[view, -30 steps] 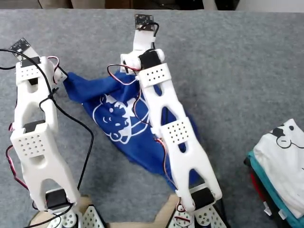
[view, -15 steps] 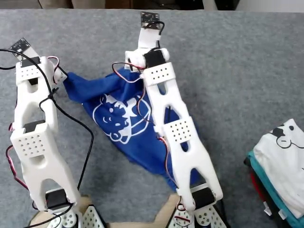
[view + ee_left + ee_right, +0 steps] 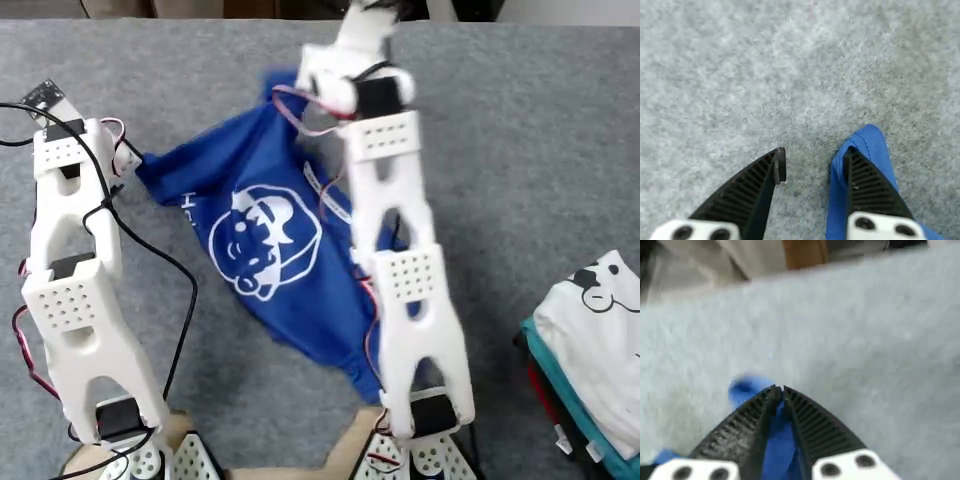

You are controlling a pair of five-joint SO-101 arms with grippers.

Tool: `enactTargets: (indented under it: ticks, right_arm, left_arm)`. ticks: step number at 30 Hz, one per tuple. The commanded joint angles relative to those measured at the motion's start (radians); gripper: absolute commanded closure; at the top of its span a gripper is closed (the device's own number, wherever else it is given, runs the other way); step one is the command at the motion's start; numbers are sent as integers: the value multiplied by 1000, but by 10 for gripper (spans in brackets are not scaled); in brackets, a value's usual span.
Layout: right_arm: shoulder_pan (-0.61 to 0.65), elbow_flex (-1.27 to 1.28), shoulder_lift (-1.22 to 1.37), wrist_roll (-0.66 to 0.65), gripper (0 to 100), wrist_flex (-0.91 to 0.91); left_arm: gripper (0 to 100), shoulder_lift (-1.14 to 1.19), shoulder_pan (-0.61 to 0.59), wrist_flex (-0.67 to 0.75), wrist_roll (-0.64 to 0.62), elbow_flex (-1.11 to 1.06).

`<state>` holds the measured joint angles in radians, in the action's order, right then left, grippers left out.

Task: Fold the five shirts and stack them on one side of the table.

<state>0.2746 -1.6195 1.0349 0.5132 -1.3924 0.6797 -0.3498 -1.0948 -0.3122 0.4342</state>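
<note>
Left gripper [image 3: 812, 167] rests low on the grey table [image 3: 520, 150], jaws wide apart, one finger against a corner of the blue shirt [image 3: 265, 250] that lies spread between the arms. Right gripper [image 3: 779, 390], its arm stretched toward the far edge, pinches the shirt's far corner. Folded shirts [image 3: 592, 335] sit stacked at the right edge.

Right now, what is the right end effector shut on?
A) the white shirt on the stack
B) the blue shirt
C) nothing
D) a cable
B: in the right wrist view, the right end effector is closed with the blue shirt pinched between its fingers.
</note>
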Motion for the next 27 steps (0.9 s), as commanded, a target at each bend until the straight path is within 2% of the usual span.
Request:
enactTargets:
  ticks: [1, 9, 16, 23, 27]
  right_arm:
    - [-64, -44, -165, -29, 994, 20]
    - [-84, -41, -226, -29, 994, 21]
    - [-50, 19, -31, -25, 988, 109]
    - [-36, 79, 205, -23, 819, 161]
    - [-30, 82, 288, -21, 835, 265]
  left_arm:
    - [805, -13, -8, 11, 0, 6]
    - [805, -13, -11, 11, 0, 5]
    - [805, -13, -5, 9, 0, 5]
    - [804, -44, 78, -161, 2, 68]
    - [804, -33, 103, -166, 2, 74]
